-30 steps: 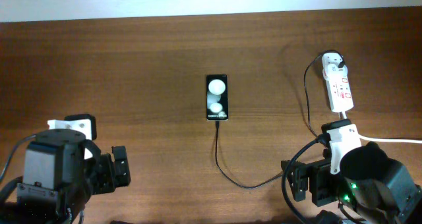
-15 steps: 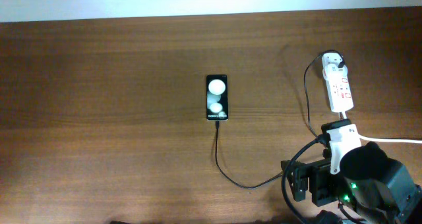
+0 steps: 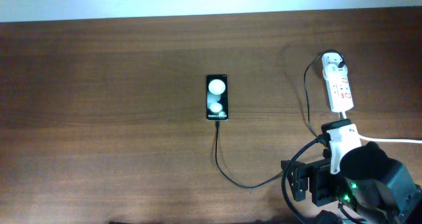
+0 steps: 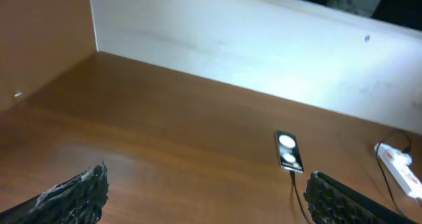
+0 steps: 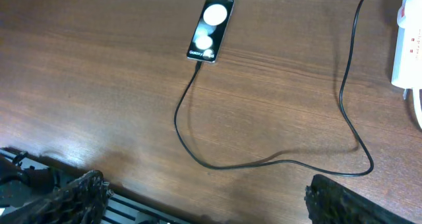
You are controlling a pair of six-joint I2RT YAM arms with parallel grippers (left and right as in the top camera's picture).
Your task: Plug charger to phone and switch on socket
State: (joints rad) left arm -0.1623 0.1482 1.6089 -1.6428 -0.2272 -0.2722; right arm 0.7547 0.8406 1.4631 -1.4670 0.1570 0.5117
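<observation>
The black phone (image 3: 217,97) lies face up mid-table, two white spots on its screen. The thin black charger cable (image 3: 227,176) meets the phone's near edge, loops toward the right arm and runs up to a black adapter (image 3: 337,64) on the far end of the white socket strip (image 3: 339,87). The strip's switch position is too small to tell. My right gripper (image 5: 204,201) is open and empty, above the cable loop (image 5: 264,161), near the table's front edge. My left gripper (image 4: 204,197) is open and empty, far back from the phone (image 4: 288,150). The left arm is out of the overhead view.
The strip's thick white cord (image 3: 389,140) runs off to the right past the right arm (image 3: 359,174). A white wall (image 4: 264,46) borders the table's far edge. The strip also shows in the right wrist view (image 5: 412,43).
The left arm has drawn back out of the overhead view from the lower left. The phone, cable, strip and right arm have not moved.
</observation>
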